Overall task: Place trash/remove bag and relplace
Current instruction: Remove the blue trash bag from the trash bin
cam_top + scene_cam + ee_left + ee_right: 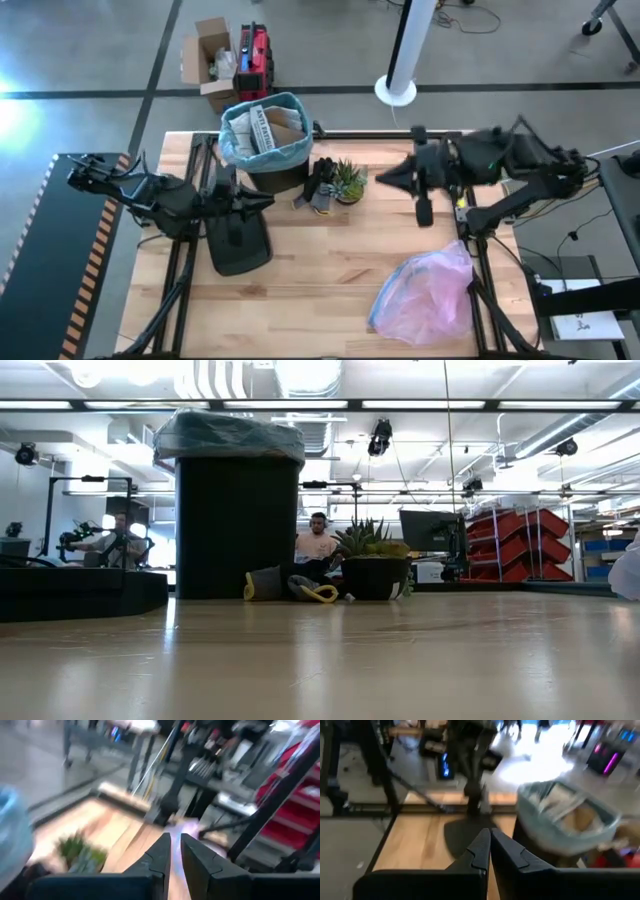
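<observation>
1. Right now the black bin (268,160) stands at the far edge of the wooden table (330,260).
2. Its blue-teal bag (240,140) lines the bin, and the bag's rim is folded over the top.
3. Inside the bag sits the trash (268,128), white paper and a brown crumpled piece.
4. Just beside the bin is a small green plant (348,180) in a dark pot.
5. Some dark bits with a yellow loop (322,594) lie between the bin and the plant.
6. On the near right part of the table lies a pink see-through bag (428,292), well apart from the bin.
7. Up above the table on the left side, the left gripper (262,201) hangs near the bin, with its two fingers almost together and nothing between them.
8. Over on the right side, the right gripper (383,177) hangs near the plant, with its fingers pressed tight together and nothing in them.
9. Far behind the table, people sit at desks in the room.
</observation>
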Action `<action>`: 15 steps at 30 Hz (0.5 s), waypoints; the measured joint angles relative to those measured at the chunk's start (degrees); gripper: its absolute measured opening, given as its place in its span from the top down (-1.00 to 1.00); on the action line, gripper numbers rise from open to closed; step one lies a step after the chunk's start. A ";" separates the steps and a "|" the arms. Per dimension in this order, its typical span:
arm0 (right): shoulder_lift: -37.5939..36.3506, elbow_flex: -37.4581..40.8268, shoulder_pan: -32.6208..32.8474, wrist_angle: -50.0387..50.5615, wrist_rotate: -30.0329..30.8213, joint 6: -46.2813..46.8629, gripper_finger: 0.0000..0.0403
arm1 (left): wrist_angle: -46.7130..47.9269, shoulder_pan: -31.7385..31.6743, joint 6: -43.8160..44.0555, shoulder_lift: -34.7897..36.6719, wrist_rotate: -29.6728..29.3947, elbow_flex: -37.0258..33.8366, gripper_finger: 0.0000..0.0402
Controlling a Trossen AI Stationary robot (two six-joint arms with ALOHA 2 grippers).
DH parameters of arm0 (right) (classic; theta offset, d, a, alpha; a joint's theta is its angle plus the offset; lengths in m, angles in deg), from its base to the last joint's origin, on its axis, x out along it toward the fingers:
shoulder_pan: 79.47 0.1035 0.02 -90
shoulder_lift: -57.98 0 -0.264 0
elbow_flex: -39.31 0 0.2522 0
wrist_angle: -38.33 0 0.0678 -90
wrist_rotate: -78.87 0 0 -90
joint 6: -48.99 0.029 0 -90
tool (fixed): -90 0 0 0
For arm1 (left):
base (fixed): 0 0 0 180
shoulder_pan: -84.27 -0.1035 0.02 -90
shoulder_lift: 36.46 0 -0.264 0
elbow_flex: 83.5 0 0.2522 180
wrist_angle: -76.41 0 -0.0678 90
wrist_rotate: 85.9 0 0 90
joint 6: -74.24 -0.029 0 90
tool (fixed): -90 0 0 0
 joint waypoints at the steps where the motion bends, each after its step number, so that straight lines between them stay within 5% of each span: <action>1: -0.72 2.05 0.96 0.12 0.55 1.30 1.00 | 3.34 0.04 2.37 0.07 -0.09 0.00 0.84; 9: -2.86 14.18 7.36 0.26 4.99 9.96 1.00 | 39.06 1.10 26.30 -4.15 9.19 -0.04 0.57; 15: -2.86 19.79 8.81 0.95 6.48 13.79 1.00 | 42.91 4.42 27.27 -13.42 17.50 -0.04 0.37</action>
